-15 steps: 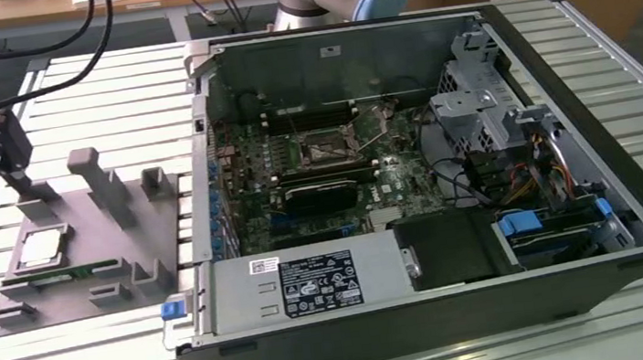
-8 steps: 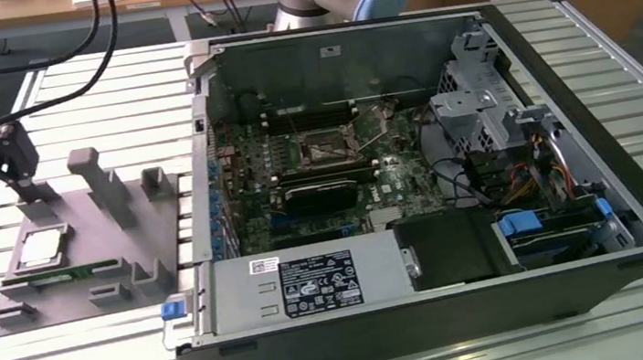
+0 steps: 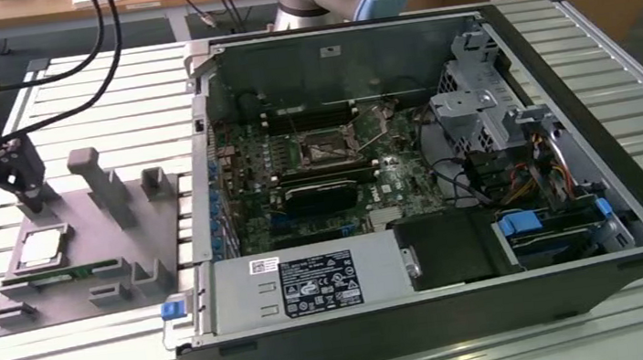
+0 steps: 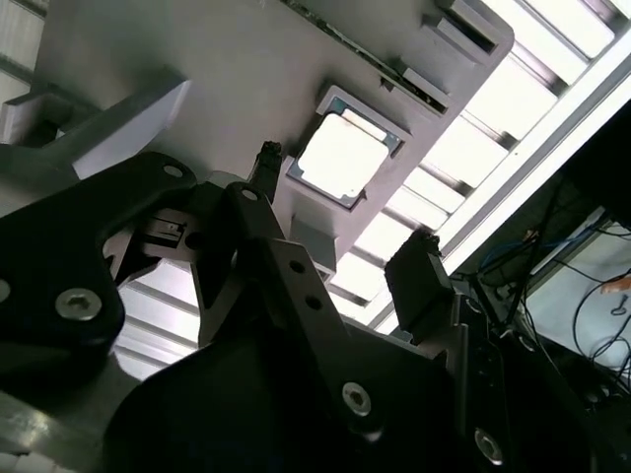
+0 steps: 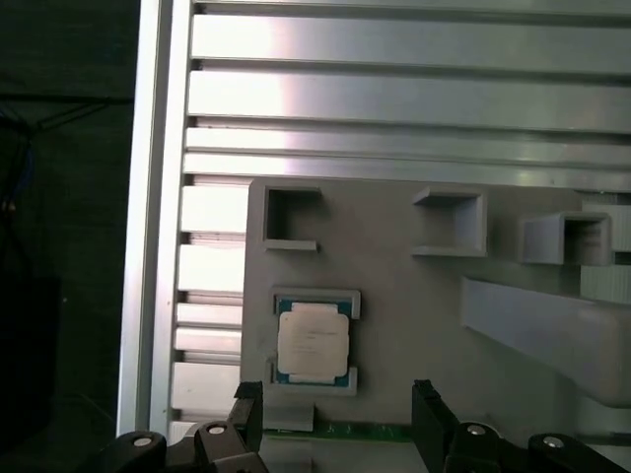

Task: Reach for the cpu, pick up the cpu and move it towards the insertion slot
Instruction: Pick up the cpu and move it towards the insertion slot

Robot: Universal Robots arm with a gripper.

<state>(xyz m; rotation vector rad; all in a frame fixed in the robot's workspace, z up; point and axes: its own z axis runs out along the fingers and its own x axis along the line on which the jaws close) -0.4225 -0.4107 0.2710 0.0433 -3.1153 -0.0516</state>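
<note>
The cpu (image 3: 42, 246), a small square chip with a silvery top, lies flat in its pocket on the grey plastic fixture (image 3: 119, 232) at the exterior view's left. My gripper (image 3: 31, 190) hovers just above the fixture, a little behind the chip, and touches nothing. Both wrist views show the cpu (image 4: 340, 158) (image 5: 313, 342) just ahead of the open gripper (image 4: 343, 217) (image 5: 338, 414), its black fingertips (image 5: 248, 409) spread wider than the chip. The insertion slot (image 3: 328, 150), a black socket with a metal frame, sits on the motherboard inside the open computer case.
The computer case (image 3: 618, 199) lies open on a slatted aluminium table (image 3: 89, 89). Upright posts (image 3: 94, 176) rise from the fixture beside my gripper. A green memory strip (image 3: 63, 274) lies in the fixture in front of the cpu. Black cables (image 3: 95, 33) hang above the exterior view's left.
</note>
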